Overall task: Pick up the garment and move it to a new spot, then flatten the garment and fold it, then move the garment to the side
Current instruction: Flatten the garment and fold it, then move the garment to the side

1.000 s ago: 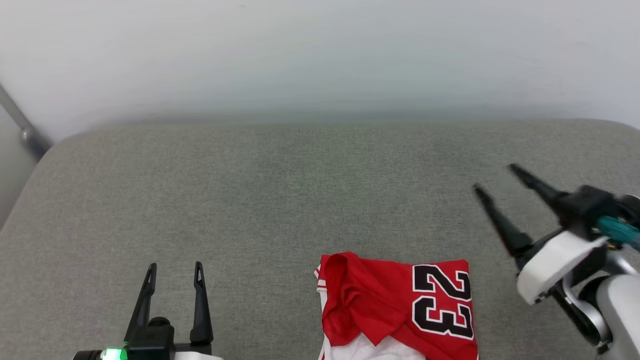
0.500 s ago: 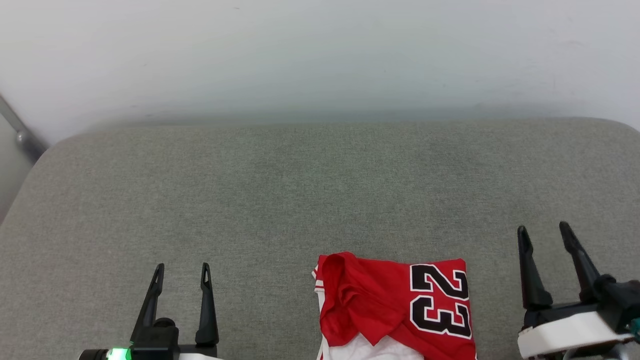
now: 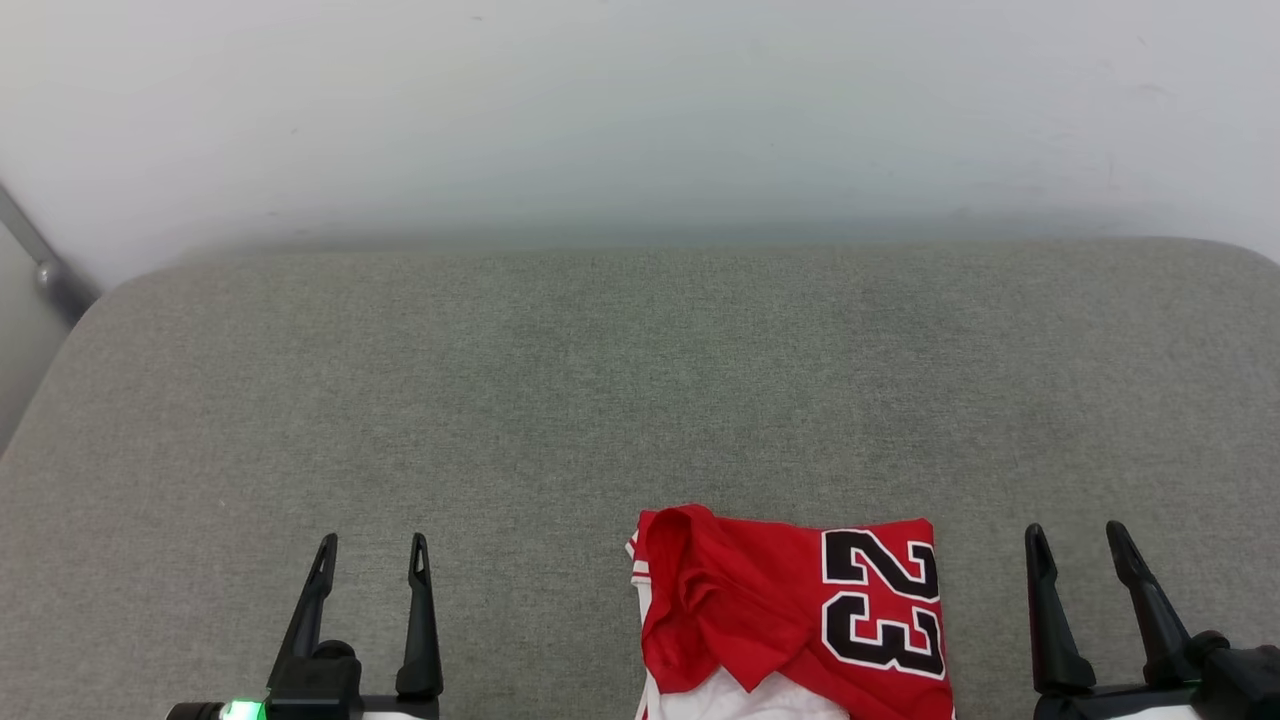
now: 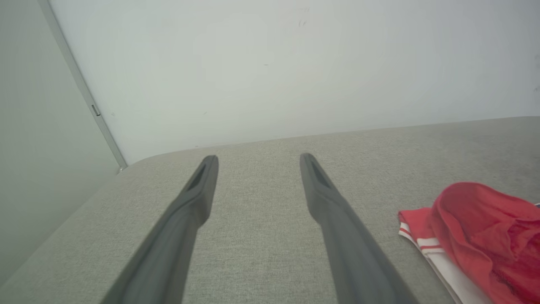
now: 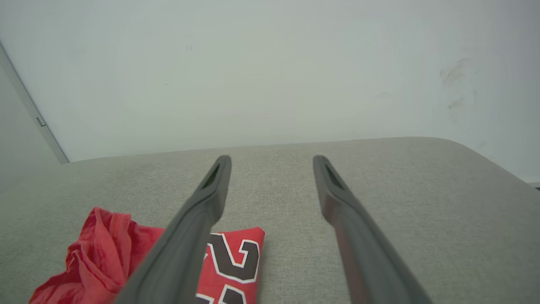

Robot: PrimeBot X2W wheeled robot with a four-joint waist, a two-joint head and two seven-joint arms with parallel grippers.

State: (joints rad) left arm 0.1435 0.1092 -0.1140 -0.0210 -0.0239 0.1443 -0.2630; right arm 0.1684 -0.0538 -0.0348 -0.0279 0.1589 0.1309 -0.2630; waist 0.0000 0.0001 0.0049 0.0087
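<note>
Currently, head view: folded red jersey garment (image 3: 790, 620), printed "23", lies near on grey fabric cushion (image 3: 600, 400) between left gripper (image 3: 373, 542) and right gripper (image 3: 1074, 529), both wide, empty. Left wrist view: garment lies right. Right wrist view: garment lies left.

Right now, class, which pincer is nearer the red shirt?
Right. The right pincer is close beside the shirt, by its number 23; the left pincer is farther off on the opposite side.

Bright, even light; soft shadows; sharp
</note>
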